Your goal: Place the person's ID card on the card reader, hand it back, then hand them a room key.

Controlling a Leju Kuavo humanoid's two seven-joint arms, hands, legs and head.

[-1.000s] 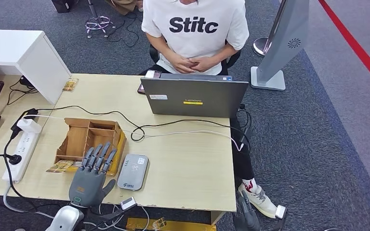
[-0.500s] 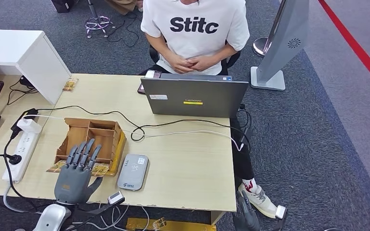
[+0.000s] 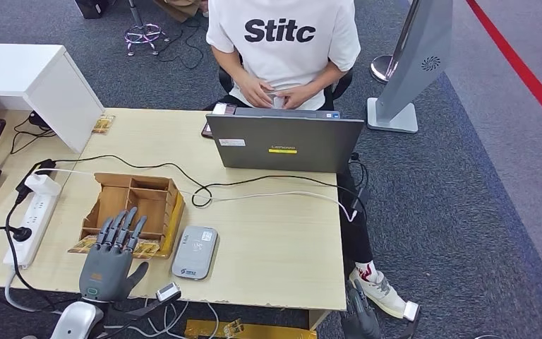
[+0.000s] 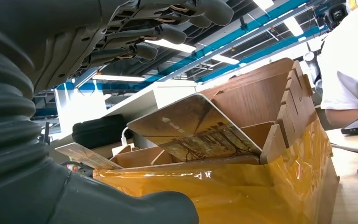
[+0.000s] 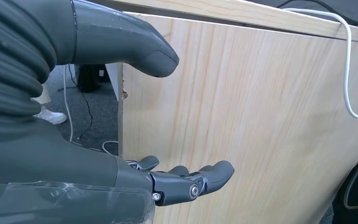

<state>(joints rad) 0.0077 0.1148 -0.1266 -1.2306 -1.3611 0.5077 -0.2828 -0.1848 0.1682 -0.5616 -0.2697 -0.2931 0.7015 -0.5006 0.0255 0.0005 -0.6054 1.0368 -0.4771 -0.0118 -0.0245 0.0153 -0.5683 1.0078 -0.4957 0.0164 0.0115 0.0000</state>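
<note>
While my left hand's fingers [image 3: 121, 227] lie straight and spread with nothing in them, their tips reach over the near edge of the wooden card box [image 3: 133, 205], which I use as my landmark. That left hand [image 3: 110, 256] is grey plastic with a ribbed cuff, and it sits at the near rim of the table [image 3: 282, 240]. From the left wrist camera I see one glossy room key [image 4: 193, 126] with a picture print leaning tilted in a slot of the box, and a second card [image 4: 81, 155] poking up beside it. The box has thin plywood dividers and a shiny yellow film wrapped around its near wall.

Just right of the box lies one card reader [image 3: 195, 252], a flat grey slab with rounded corners, its top bare. That second card [image 3: 87, 244] leans tilted at the box's left near corner. Beyond the box stands one grey laptop [image 3: 284, 143], and behind that sits one person [image 3: 282, 49] with something small and pale between both hands; I cannot tell whether it is the ID card. Two cables, one black and one white, cross the table between box and laptop.

My right hand [image 5: 186, 179] hangs below the table edge beside a pale wood panel, fingers loosely curled, apart and holding nothing. Right of the reader the tabletop is open pale laminate.
</note>
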